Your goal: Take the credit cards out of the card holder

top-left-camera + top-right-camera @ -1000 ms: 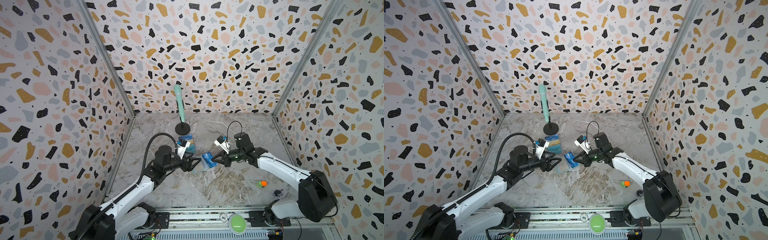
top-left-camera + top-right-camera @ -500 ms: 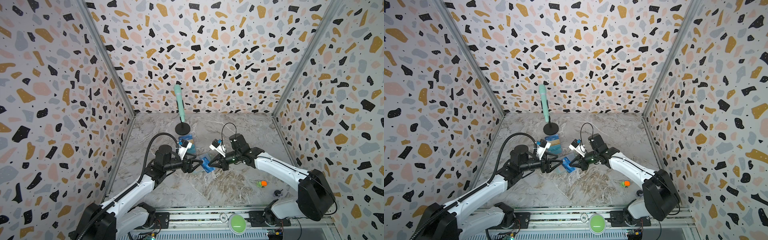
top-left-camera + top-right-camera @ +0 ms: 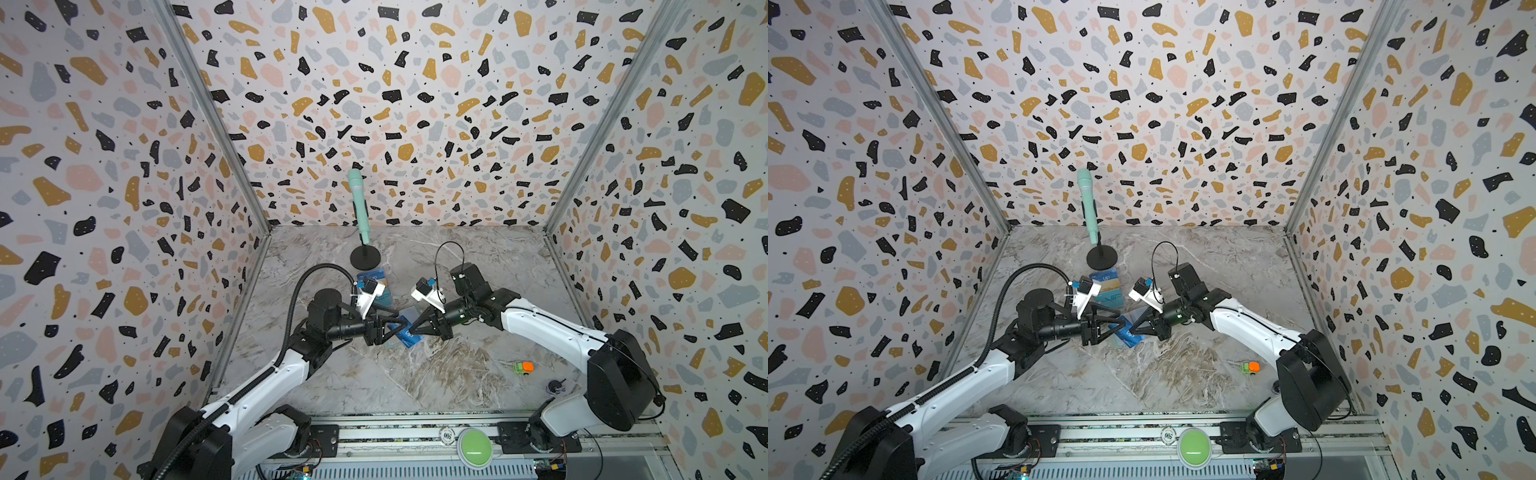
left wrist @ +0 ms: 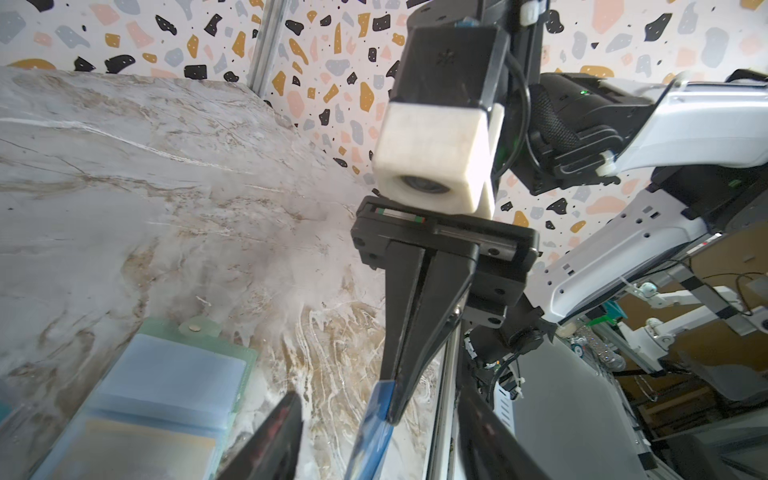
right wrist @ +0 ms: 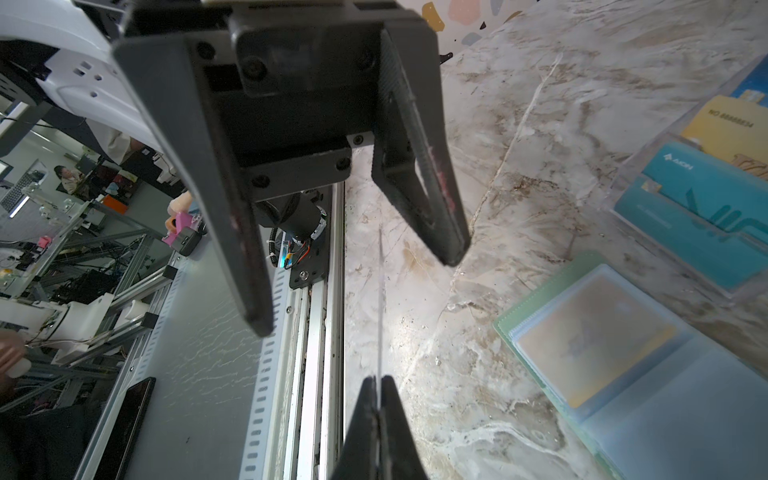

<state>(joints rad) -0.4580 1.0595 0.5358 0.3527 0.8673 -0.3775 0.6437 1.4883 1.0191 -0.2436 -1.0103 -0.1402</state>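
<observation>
My right gripper (image 5: 379, 380) is shut on the dark blue credit card (image 4: 376, 419), which it holds on edge above the table at the middle (image 3: 409, 334). My left gripper (image 4: 377, 399) faces it, open, with one finger on each side of the card's free end and a gap on both sides. The mint-green card holder (image 5: 536, 299) lies open on the marble beside them. Its pale blue sleeves face up and a golden yellow credit card (image 5: 590, 340) sits in one sleeve. In both top views the grippers cover most of the holder.
A clear tiered stand with cards (image 3: 376, 286) stands just behind the grippers. Behind it is a mint microphone (image 3: 359, 208) on a black round base. A small green and orange toy (image 3: 523, 367) lies at the front right.
My right gripper has carried the blue card leftwards to between the left gripper's fingers. The left jaws have narrowed around it but remain apart.
</observation>
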